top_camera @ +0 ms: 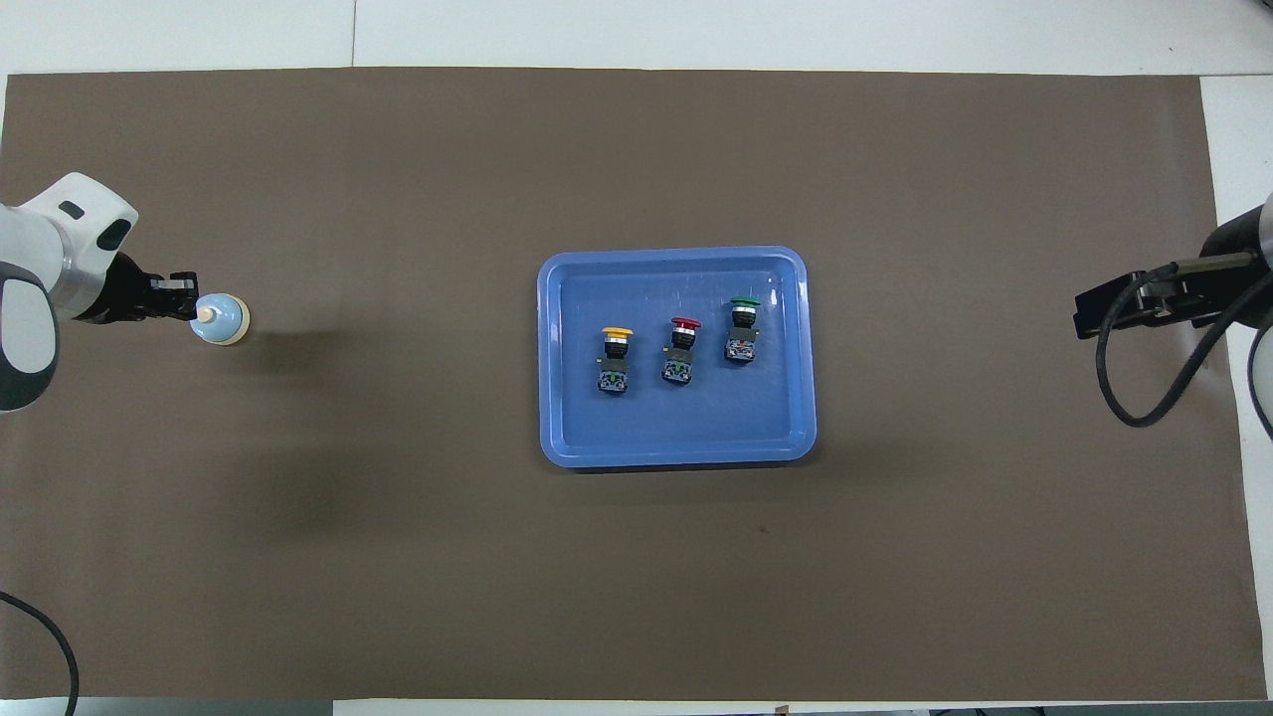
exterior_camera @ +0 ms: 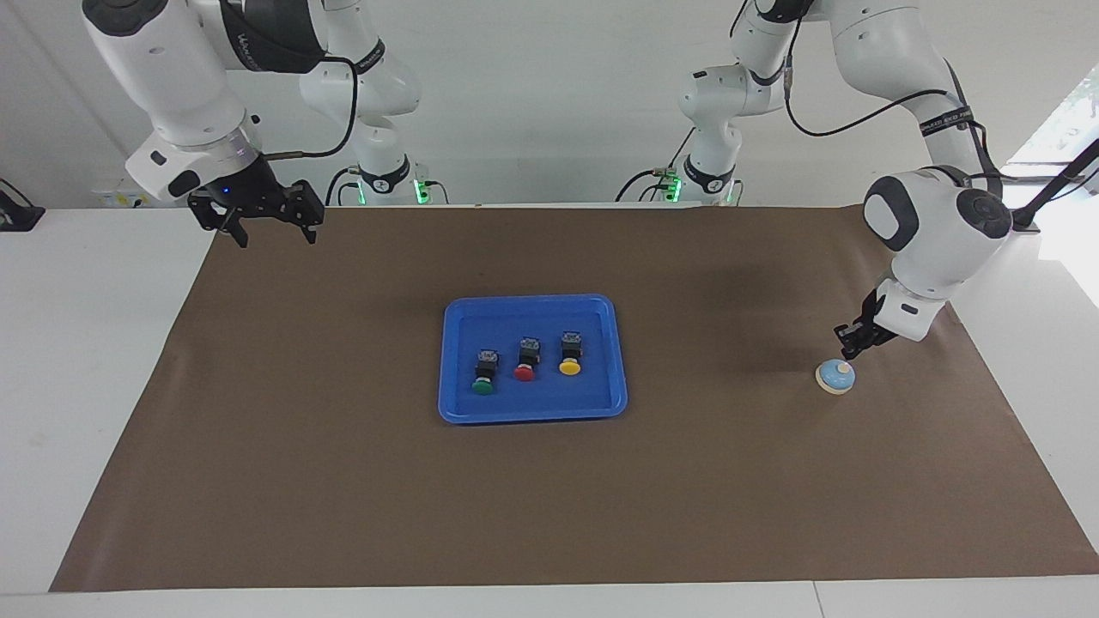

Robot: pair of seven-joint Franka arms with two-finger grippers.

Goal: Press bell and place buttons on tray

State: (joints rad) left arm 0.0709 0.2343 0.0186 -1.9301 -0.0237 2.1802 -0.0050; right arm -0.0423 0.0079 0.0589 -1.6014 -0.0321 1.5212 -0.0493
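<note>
Left gripper (exterior_camera: 850, 350), its fingertips pressed together on nothing, hangs just over the bell (exterior_camera: 835, 376), with its tips close above the cream knob; whether they touch it cannot be told. That bell sits on the brown mat (exterior_camera: 549, 498) toward the left arm's end of the table. Well apart from it, at mid-mat, lies the blue tray (exterior_camera: 532, 415) with all three buttons in a row inside it: yellow (exterior_camera: 569, 366), red (exterior_camera: 524, 372), green (exterior_camera: 482, 386). Right gripper (exterior_camera: 268, 233) waits with its jaws spread wide over the mat's edge by its own base. Under the mat shows a white tabletop (exterior_camera: 94, 343); a pale wall (exterior_camera: 532, 94) stands at the robots' end.
</note>
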